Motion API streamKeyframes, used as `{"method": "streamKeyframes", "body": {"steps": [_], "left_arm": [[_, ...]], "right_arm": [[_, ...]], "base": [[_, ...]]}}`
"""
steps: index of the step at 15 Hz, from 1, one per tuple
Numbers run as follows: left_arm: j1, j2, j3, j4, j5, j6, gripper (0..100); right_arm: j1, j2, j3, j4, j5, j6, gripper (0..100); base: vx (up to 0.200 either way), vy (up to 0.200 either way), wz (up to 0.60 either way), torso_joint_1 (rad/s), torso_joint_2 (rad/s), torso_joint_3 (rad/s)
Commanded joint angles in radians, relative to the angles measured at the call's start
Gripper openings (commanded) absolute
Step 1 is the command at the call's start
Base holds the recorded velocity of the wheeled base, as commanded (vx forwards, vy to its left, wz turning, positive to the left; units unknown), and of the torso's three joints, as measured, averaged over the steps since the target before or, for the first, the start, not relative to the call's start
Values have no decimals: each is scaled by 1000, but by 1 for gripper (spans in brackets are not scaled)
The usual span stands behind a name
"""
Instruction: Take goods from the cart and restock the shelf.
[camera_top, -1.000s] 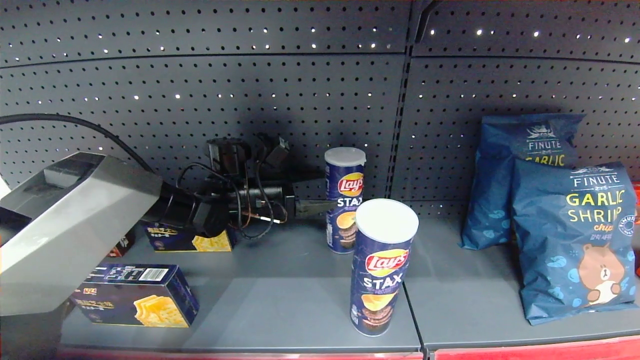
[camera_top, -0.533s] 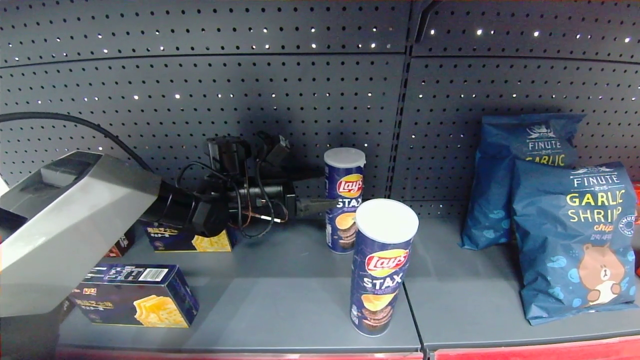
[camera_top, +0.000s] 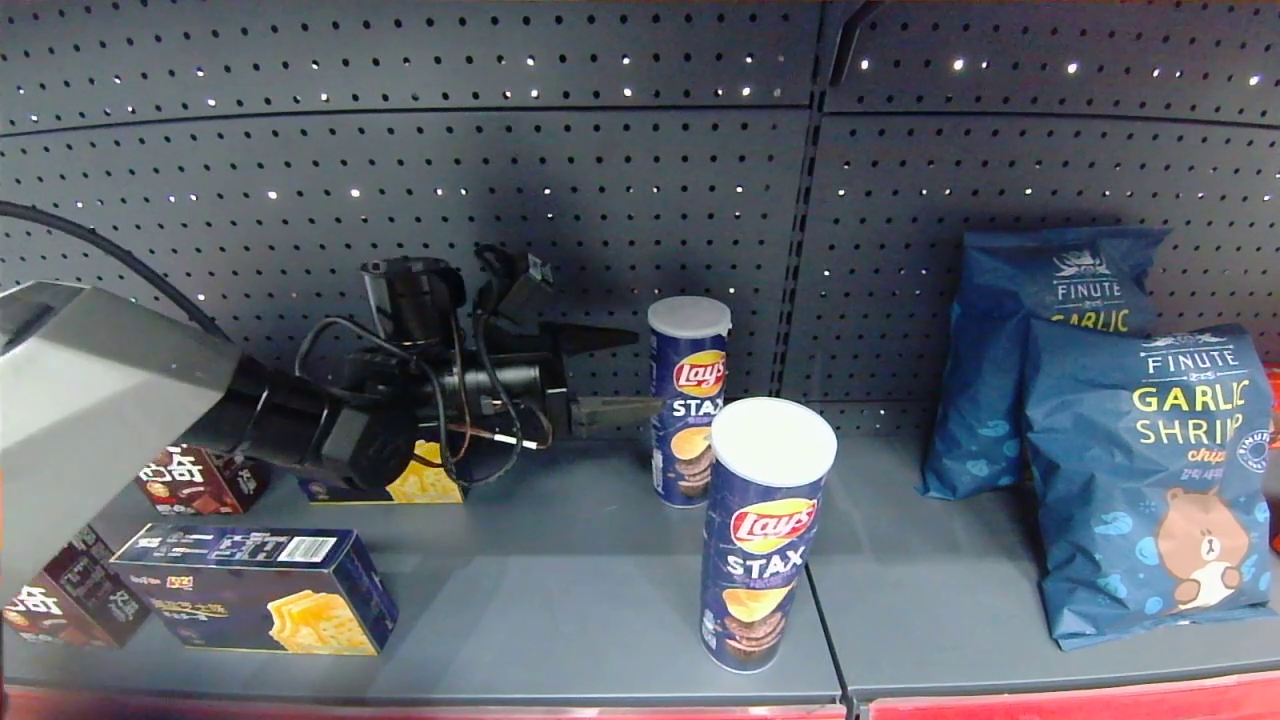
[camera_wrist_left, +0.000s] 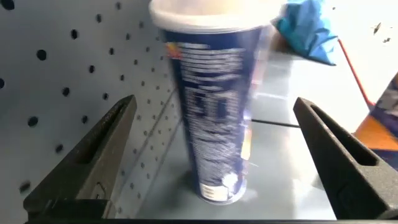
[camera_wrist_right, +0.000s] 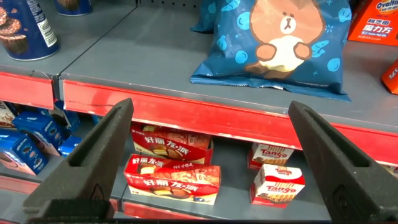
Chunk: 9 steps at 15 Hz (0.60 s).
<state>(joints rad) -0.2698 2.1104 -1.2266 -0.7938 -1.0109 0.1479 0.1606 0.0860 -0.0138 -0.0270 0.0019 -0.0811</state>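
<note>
Left gripper (camera_top: 640, 372) is spread wide and holds nothing. It sits over the shelf (camera_top: 560, 560), close to the pegboard back wall (camera_top: 400, 170), pointing at the rear chip can (camera_top: 688, 400). In the left wrist view the gripper (camera_wrist_left: 214, 106) frames that can (camera_wrist_left: 214, 124) between its two fingers, and the can is upright with its lid on. The lower fingertip ends right at the can's left side; I can't tell if it's touching.

The front chip can (camera_top: 765, 540) is upright, nearer the shelf lip and just right of the rear one, well apart from the fingers.

Right gripper (camera_wrist_right: 210, 107) is also spread and holds nothing. It sits out in front of the red shelf edge (camera_wrist_right: 217, 115), facing the bear-print chip bag (camera_wrist_right: 280, 37). Snack boxes (camera_wrist_right: 171, 177) are on the lower shelf beyond it.

In the head view, the bear-print bag (camera_top: 1145, 480) leans on a second blue bag (camera_top: 1040, 330) at the shelf's right. A cracker box (camera_top: 260, 590) lies flat front left, and another (camera_top: 430, 485) is partly hidden under the left wrist. Two brown boxes (camera_top: 195, 478) sit at the far left.
</note>
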Motion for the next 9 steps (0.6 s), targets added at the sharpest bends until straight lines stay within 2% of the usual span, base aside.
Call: {"method": "streamKeyframes", "body": {"steps": [1,5,6,9], "left_arm": [[17,-95,76,-13,1,-1,100],[70,-242,118,-10,15,-2,100],[95,-323,159,-1,58,-2,100],[87,-524,309,58,308,-4,100]], "right_arm": [[0,0,0,-1,0,1,100],[-1,0,0,-1,-2,1,100],[0,0,0,-1,-2,4,100],[0,1,0,-1,-3,6,100]], "base": [[0,0,0,0,0,0],[0,0,0,0,0,0],[0,0,0,0,0,0],[0,0,0,0,0,0]]}}
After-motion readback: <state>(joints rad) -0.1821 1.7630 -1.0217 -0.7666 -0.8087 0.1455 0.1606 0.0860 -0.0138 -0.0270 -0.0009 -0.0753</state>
